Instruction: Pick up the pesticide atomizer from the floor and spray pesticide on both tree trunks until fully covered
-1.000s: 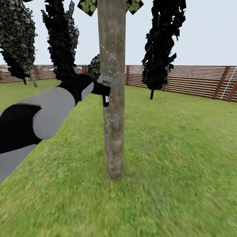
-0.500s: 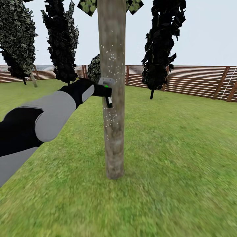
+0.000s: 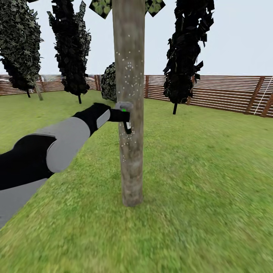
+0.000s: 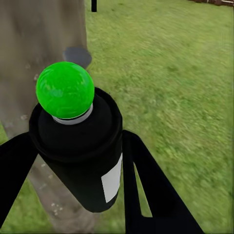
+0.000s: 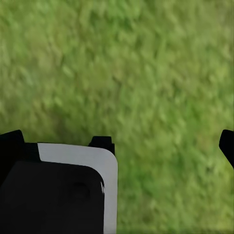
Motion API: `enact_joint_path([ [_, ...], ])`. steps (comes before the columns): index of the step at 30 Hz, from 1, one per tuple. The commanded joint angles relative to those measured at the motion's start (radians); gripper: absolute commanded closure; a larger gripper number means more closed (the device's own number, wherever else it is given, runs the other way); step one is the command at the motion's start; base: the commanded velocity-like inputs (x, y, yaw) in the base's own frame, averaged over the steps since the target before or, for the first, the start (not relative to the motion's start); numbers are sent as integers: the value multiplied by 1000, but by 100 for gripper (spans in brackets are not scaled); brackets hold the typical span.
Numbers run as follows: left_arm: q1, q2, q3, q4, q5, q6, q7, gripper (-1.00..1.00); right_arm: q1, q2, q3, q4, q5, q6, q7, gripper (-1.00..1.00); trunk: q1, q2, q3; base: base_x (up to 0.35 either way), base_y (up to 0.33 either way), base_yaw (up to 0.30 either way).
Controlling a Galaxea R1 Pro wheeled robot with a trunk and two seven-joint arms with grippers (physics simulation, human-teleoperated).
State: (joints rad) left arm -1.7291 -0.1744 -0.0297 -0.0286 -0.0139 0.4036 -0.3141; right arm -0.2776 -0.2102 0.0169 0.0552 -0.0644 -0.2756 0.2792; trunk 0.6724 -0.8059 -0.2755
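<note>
The pesticide atomizer [image 4: 80, 156] sat clamped between the two black fingers [image 4: 151, 190] of the left gripper [image 3: 126, 120], a black bottle with a white label on its side and, here, a bright green top rather than red. In the head view the bottle [image 3: 128, 127] hung just below the gripper, right up against the near tree trunk [image 3: 129, 113], about mid-height on the visible column. Whether it actually touched the bark could not be told. White speckles dotted the trunk above and below the bottle. In the left wrist view the same mottled trunk [image 4: 39, 58] stood directly behind the green top, with more pale flecks low on the bark.

The left arm [image 3: 57, 148] reached out from the lower left of the head view, grey and black, stretched toward the trunk.

The right gripper [image 5: 161, 141] pointed down at the grass [image 5: 146, 63]; its two dark fingertips stood well apart with nothing between them.

Around it all lay the lawn [image 3: 204, 182], a brown slatted fence [image 3: 220, 93] along the back, and dark cone-shaped trees [image 3: 187, 49] beyond the trunk.
</note>
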Motion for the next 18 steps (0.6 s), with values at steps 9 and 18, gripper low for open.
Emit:
enact_joint_path([
  [9, 61, 0, 4, -1, 0, -42, 4, 100, 0, 0, 0, 0, 0, 0, -1, -100, 0, 0, 0, 0, 0, 0],
  [18, 85, 0, 2, 1, 0, -80, 2, 100, 0, 4, 0, 0, 0, 0, -37, -100, 0, 0, 0, 0, 0, 0],
])
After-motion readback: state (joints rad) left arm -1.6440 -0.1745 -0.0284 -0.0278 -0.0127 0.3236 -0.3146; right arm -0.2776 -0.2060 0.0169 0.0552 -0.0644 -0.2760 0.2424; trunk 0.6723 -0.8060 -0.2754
